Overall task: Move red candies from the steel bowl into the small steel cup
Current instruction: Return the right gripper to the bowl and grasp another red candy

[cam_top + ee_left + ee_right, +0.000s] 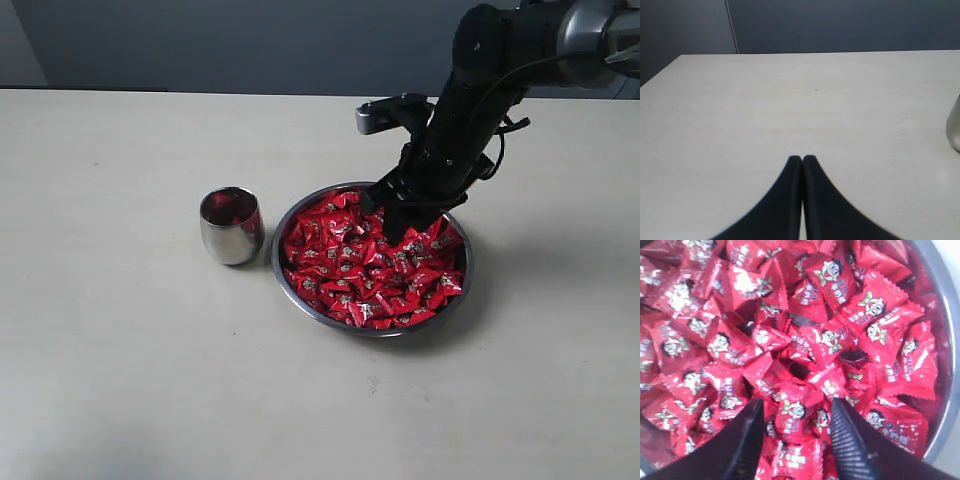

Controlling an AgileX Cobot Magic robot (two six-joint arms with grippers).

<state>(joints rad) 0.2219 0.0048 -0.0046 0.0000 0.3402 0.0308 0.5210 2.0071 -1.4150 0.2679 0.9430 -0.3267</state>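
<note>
The steel bowl (290,283) sits mid-table, heaped with red candies (350,270). To its left stands the small steel cup (231,226), upright, with a red tint inside. My right gripper (395,228) is above the bowl's far side. In the right wrist view the right gripper (796,409) is open, its fingers (747,435) above the red candies (792,412) on the pile, the bowl (946,360) rim curving past. My left gripper (802,159) is shut with nothing in it above bare table, and the cup (954,127) shows at that view's edge.
The table (120,350) is pale and plain, with a dark wall behind its far edge. The right arm (480,90) slants down from the upper right over the bowl. The left arm does not show in the exterior view.
</note>
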